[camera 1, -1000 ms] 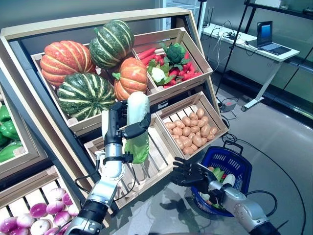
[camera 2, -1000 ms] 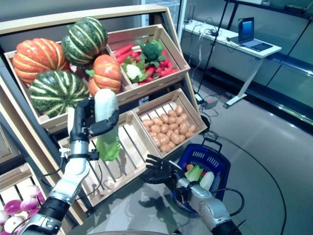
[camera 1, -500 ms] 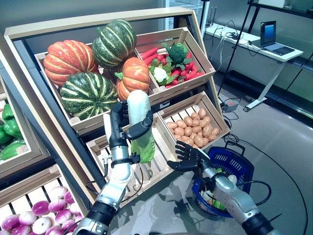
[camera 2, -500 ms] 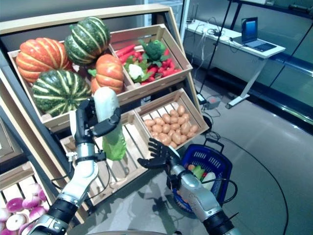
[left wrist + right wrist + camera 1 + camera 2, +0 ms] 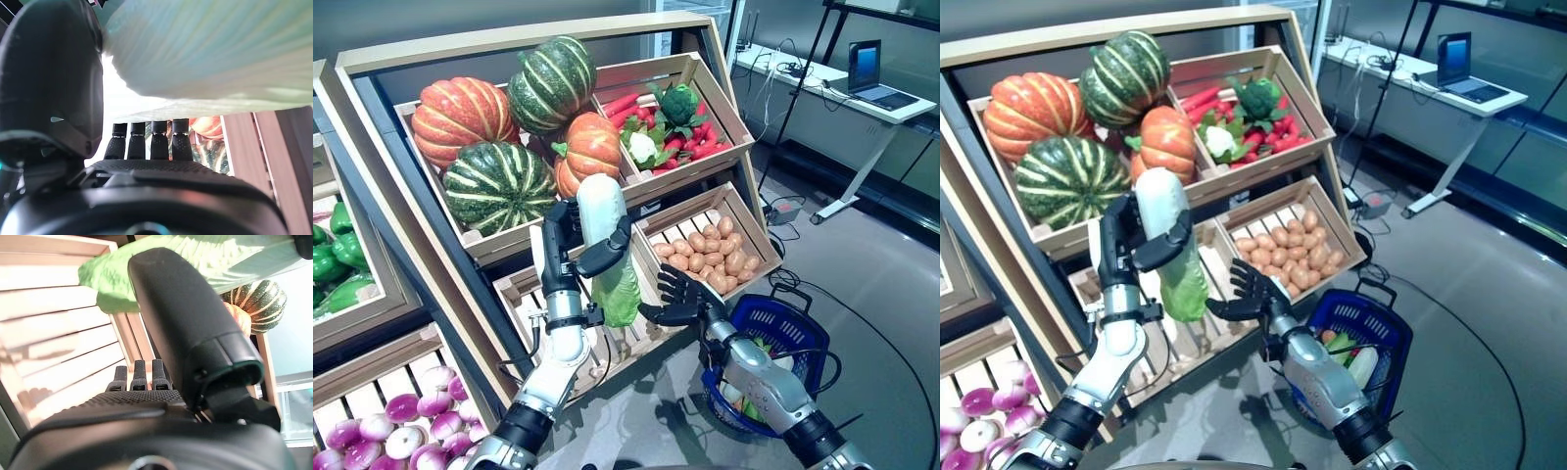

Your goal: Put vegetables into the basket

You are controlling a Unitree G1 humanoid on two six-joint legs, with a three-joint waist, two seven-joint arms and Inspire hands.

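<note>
Onions (image 5: 386, 429), purple and white, are sitting in the low crate at far left, green peppers (image 5: 335, 264) in the bin above them. Next over, the wooden stand (image 5: 386, 196) is showing its top-left crate (image 5: 499, 240) with four pumpkins: an orange one (image 5: 462, 119), a green striped one (image 5: 550, 84) at the back, another green striped one (image 5: 497, 186) in front, a small orange one (image 5: 590, 152) beside it.

My left hand (image 5: 570, 247) is holding a napa cabbage (image 5: 604, 250) upright in the air, white stem end up, green leaves hanging down, in front of the slatted crate (image 5: 533, 299) on the lower shelf. My fingers and thumb are curling round the white stalk; the left wrist view is showing the pale ribbed cabbage (image 5: 205, 49) pressed against my thumb.

Right of the pumpkins, the upper crate (image 5: 705, 93) is holding red chillies (image 5: 695, 142), broccoli (image 5: 677, 101) and cauliflower (image 5: 642, 147). Below it, potatoes (image 5: 705, 259) are filling the lower-right crate.

My right hand (image 5: 680, 297) is reaching up, fingers spread and straight, just beside the leafy end of the cabbage; I cannot tell whether it is touching. Right wrist view is showing the green leaf (image 5: 117, 279) just past my thumb.

Blue basket (image 5: 798, 338) is sitting on the floor at right, behind my right forearm, with some vegetables (image 5: 1351, 360) already in it. Desk with a laptop (image 5: 871, 73) is standing far back right.
</note>
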